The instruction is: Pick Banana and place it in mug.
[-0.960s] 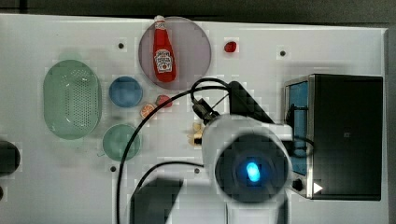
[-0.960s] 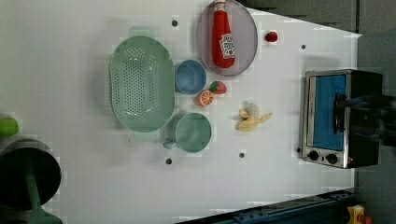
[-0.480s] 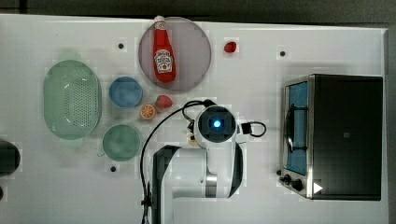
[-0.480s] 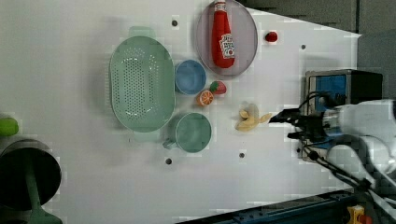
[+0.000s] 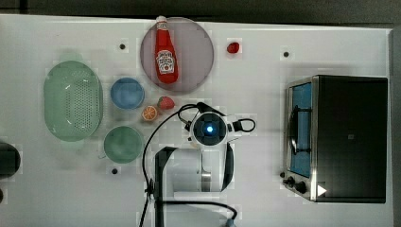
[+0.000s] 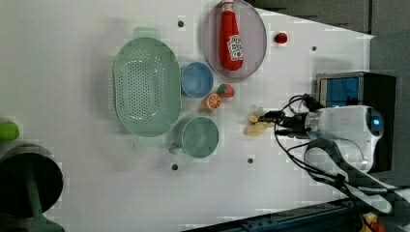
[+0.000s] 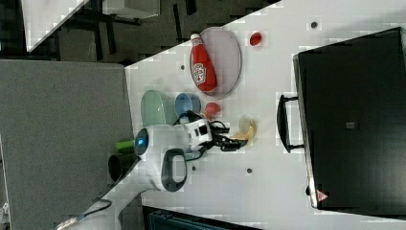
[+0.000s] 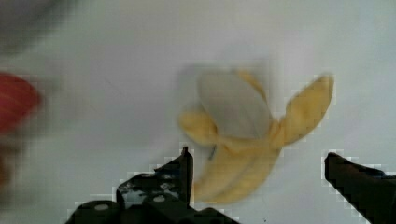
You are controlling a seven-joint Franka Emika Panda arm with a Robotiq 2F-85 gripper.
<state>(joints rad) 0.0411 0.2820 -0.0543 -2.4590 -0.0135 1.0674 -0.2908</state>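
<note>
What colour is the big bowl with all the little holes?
Pale green; the colander shows best in the left view.

light: bright, even | shadows: soft | wrist view: blurred

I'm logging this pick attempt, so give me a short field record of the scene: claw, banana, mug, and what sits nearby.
claw: open, fingers either side of the banana, not closed on it
banana: lying on the white table, partly peeled
mug: pale green, upright, nothing inside
nearby: orange slice and strawberry between blue cup and the arm
</note>
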